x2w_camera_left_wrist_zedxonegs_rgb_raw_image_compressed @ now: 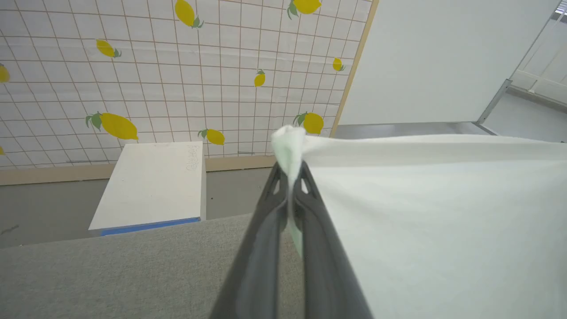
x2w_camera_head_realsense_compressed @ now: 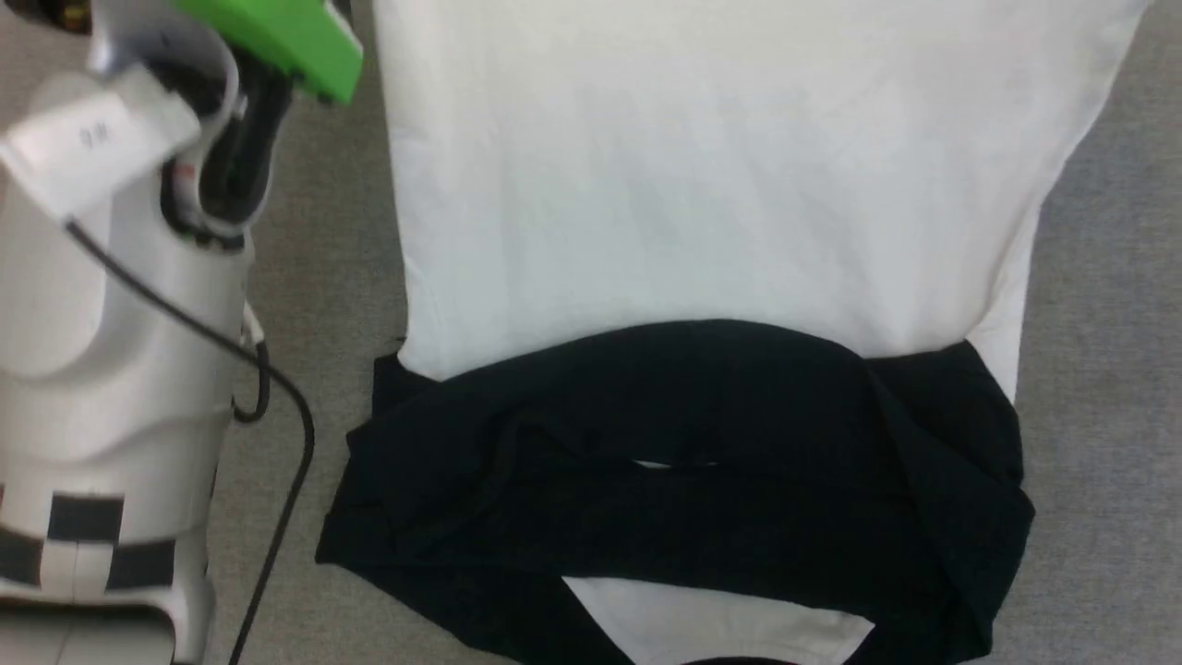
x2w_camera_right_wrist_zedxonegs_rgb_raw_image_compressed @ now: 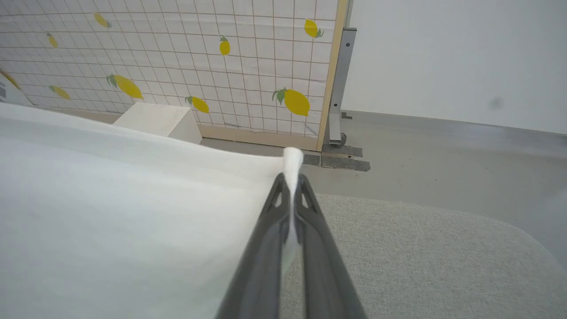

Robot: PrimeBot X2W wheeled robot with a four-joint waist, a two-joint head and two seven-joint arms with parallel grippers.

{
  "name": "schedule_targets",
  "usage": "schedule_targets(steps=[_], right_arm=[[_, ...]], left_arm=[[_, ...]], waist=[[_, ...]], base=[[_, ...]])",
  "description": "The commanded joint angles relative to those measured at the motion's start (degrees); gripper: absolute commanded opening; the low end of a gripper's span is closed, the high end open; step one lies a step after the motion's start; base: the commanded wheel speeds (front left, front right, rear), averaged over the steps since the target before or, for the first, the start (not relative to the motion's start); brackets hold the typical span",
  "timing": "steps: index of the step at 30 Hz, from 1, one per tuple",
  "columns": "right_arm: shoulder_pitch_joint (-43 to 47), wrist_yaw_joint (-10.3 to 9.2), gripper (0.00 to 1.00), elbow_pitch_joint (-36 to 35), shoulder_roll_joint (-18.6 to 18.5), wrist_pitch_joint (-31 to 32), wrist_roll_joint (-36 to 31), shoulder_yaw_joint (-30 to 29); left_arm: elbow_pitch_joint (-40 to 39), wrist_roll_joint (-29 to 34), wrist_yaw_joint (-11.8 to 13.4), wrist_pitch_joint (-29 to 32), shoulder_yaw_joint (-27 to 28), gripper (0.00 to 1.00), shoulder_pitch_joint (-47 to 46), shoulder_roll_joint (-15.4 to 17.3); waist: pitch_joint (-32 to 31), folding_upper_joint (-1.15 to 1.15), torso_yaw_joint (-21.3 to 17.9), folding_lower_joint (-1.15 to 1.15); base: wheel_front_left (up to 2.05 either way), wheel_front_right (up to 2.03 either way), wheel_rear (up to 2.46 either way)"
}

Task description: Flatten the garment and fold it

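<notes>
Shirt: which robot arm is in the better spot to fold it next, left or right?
Neither beats the other. The left gripper pinches the garment at one end of its white edge, and the right gripper pinches the opposite end. The fold probably needs both moving together.

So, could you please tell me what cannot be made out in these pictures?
Head view: the shirt runs past the top edge, cutting off its far end.
Head view: the black sleeves cover the cloth beneath them.
Left wrist view: writing on the white box is too small to read.
Wrist views: pinched cloth hides the pads of the left gripper and right gripper.
</notes>
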Motion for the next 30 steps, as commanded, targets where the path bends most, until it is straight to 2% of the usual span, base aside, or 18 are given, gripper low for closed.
schedule_targets(steps=[1,10,13,17,21,26,29,30], right_arm=[[2.5,-0.12,0.0,-1.0,-0.7,-0.7,1.0,-0.3],[21.2,-0.12,0.0,-10.7,-0.5,-2.9,6.7,-0.8],[29.2,-0.12,0.0,-14.0,1.5,-3.6,8.1,-0.6],[38.8,-0.12,0.0,-18.0,4.1,-3.2,8.8,-0.6],[47.2,-0.12,0.0,-21.8,5.7,-2.9,9.0,-0.2],[56.4,-0.12,0.0,-24.3,7.9,-2.6,9.4,0.3],[61.0,-0.12,0.0,-24.7,7.5,-2.9,9.4,1.3],[63.5,-0.12,0.0,-24.3,6.0,-3.5,8.4,2.8]], left_arm=[[-1.7,-0.8,-0.3,-1.2,0.3,0.0,2.6,1.2],[-18.9,-2.5,-2.0,-5.9,-3.0,0.0,23.8,5.3],[-22.8,-1.2,-2.0,-7.9,-3.9,0.0,31.9,7.3],[-26.6,-1.7,0.3,-10.5,-3.2,0.0,42.3,7.5],[-28.3,-2.5,1.7,-12.7,-2.9,0.0,50.7,7.1],[-27.2,-1.3,1.7,-13.9,-6.2,0.0,58.9,7.2],[-26.1,-0.3,1.1,-14.8,-8.8,0.0,62.3,7.2],[-24.6,0.6,0.5,-15.5,-10.4,0.0,63.4,7.5]], waist=[[-4.1,0.0,-0.2,0.0],[-12.8,0.0,0.6,0.0],[-16.1,0.0,0.6,0.0],[-19.3,0.0,0.8,0.0],[-21.6,0.0,1.0,0.0],[-23.5,0.0,1.4,0.0],[-24.1,0.0,1.8,0.0],[-24.4,0.0,1.8,0.0]], base=[[0.0,0.0,0.0],[0.0,0.0,0.0],[0.0,0.0,0.0],[0.0,0.0,0.0],[0.0,0.0,0.0],[0.0,0.0,0.0],[0.0,0.0,0.0],[0.0,0.0,0.0]])
